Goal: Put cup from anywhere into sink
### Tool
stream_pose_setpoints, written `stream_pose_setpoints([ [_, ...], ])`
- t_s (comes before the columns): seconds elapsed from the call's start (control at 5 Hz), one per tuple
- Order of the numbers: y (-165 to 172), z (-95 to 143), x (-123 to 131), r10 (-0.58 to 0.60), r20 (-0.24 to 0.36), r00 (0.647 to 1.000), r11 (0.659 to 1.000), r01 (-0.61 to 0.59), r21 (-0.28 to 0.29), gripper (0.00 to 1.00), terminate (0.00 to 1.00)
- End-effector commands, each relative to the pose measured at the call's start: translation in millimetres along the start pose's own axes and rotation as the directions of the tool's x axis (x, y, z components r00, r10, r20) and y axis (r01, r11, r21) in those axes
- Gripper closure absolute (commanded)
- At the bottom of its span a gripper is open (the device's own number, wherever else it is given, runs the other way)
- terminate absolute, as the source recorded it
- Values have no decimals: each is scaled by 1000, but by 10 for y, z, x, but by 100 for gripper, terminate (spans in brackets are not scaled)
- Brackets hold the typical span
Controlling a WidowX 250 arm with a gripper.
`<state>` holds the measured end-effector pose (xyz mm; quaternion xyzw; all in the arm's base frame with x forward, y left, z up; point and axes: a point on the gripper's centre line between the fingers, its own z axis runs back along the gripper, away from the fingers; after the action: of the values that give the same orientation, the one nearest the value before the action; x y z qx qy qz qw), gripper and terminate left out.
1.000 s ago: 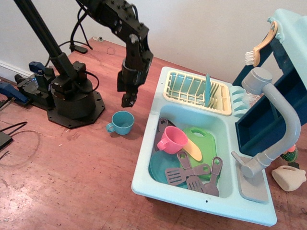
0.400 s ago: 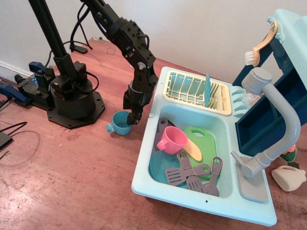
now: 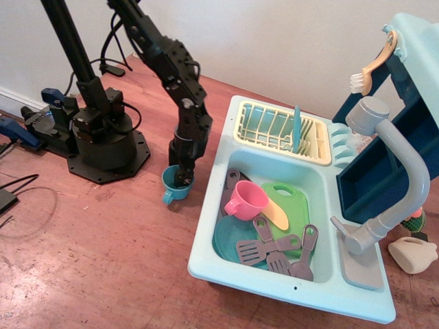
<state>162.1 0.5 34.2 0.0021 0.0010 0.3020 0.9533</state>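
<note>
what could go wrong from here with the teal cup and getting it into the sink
The gripper reaches down into the teal cup, apparently over its rim; such a narrow hold might let the cup tip or slip on lifting.

The sink wall rises right beside the cup, so a low carry could knock the cup against it.

The basin already holds a pink cup, a green board and grey spatulas; a dropped cup may land tilted on them.

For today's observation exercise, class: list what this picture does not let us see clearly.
- Gripper: its fingertips dip into the blue cup, so the cup wall hides whether they pinch the rim.
- Blue plate in the sink: mostly covered by grey spatulas and the pink cup.
- Shelf unit: cut off by the right edge.
</note>
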Motion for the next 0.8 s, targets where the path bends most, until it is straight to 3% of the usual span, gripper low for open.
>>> stream_pose_setpoints([
  [0.0,65,100,-15,19,76,997,999,-16,-42,0,0],
  [0.2,22,88,-3,12,65,998,1000,-11,-25,100,0],
  [0.6,-100,50,141,-64,48,997,998,65,-22,100,0],
])
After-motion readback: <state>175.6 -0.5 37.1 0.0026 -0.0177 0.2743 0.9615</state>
